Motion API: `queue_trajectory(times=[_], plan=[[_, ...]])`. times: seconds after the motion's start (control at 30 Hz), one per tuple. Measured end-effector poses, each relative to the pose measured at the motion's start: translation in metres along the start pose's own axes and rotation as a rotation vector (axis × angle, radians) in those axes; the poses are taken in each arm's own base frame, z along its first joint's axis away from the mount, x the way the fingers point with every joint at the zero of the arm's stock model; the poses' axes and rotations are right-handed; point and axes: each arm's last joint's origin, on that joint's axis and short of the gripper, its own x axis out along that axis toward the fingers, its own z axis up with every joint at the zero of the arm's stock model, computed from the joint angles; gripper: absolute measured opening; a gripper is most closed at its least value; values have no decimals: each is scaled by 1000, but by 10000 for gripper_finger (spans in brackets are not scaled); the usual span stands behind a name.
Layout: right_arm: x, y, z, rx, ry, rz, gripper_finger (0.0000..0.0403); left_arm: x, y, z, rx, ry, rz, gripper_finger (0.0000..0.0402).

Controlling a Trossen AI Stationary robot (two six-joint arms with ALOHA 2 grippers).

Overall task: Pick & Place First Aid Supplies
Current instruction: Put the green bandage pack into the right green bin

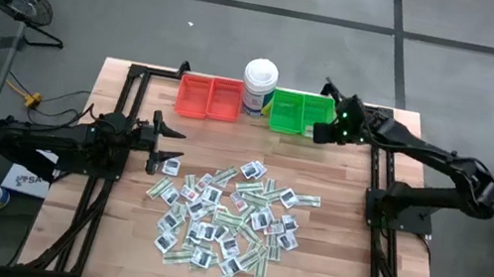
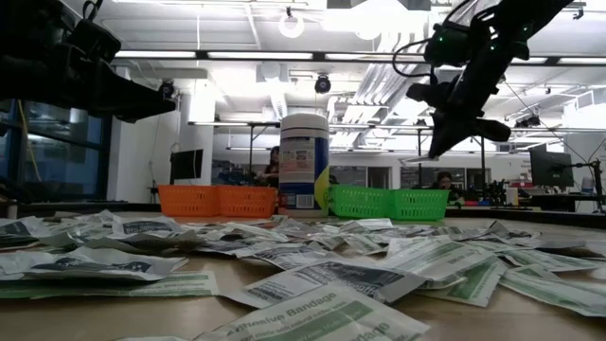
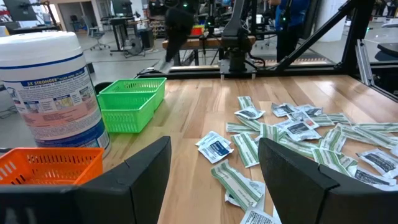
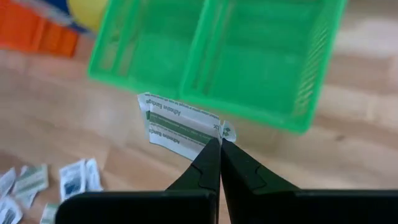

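The first aid supplies (image 1: 223,220) lie as a loose heap of small white square packets and pale green-and-white strips at the table's middle. My right gripper (image 4: 219,142) is above the table beside the near edge of the green bin (image 1: 302,112), shut on one green-and-white strip (image 4: 177,127). My left gripper (image 1: 171,143) waits open and level at the heap's left edge, with nothing between its fingers (image 3: 143,180). My right gripper pinches the strip by one end (image 4: 214,132) between its two fingertips. The fingers slant down from the table's right side. The strip is lifted clear of the table and sticks out sideways from the tips, in front of the green bin's near wall (image 4: 205,102).
At the table's far edge a red-orange bin (image 1: 209,98), a tall white tub (image 1: 259,85) and the green bin stand in a row. Bare wood lies between the bins and the heap. Dark frame rails (image 1: 118,127) run along both table sides.
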Motion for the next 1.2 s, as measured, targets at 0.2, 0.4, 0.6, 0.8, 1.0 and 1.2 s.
queue_trajectory(times=[0.2, 0.4, 0.6, 0.8, 1.0, 1.2], plan=[[1, -18, 15, 0, -46, -49, 0, 0, 0, 0, 0, 0, 0, 238], [16, -24, 23, 40, -26, -29, 0, 0, 0, 0, 0, 0, 0, 238], [41, -24, 28, 132, -2, -22, 0, 0, 0, 0, 0, 0, 0, 238], [54, -27, 27, 236, 15, -66, 0, 0, 0, 0, 0, 0, 0, 238], [56, -28, 28, 328, -13, -85, 0, 0, 0, 0, 0, 0, 0, 238], [56, -28, 29, 369, -24, -88, 0, 0, 0, 0, 0, 0, 0, 238]])
